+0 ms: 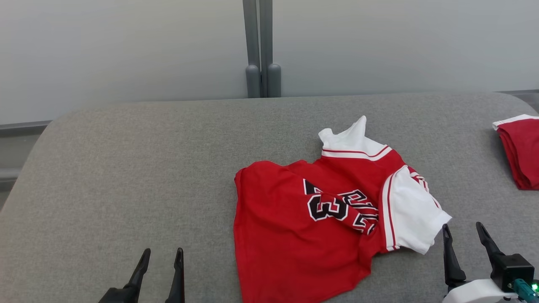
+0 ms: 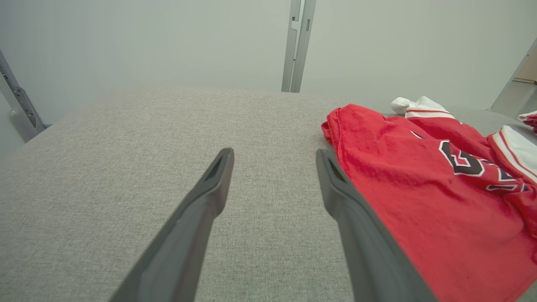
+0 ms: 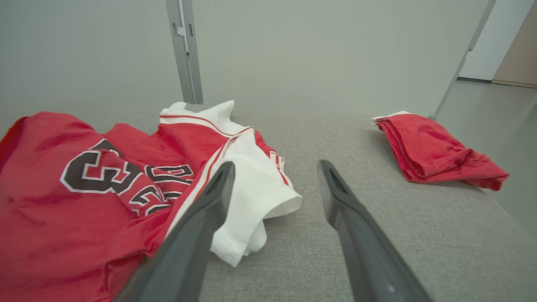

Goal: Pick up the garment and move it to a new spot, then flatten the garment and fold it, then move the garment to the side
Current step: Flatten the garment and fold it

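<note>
At the near edge, the left gripper (image 1: 164, 251) and right gripper (image 1: 462, 226) rest empty with fingers spread, seemingly poised to lift the crumpled garment (image 1: 286, 219) lying between them, right of centre on the table (image 1: 126, 168).

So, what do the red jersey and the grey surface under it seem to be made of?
The red jersey: probably soft knit cloth, cotton or polyester, matte; it creases and drapes limply. The grey surface: looks like coarse woven upholstery fabric, matte, with a speckled weave showing close up.
</note>
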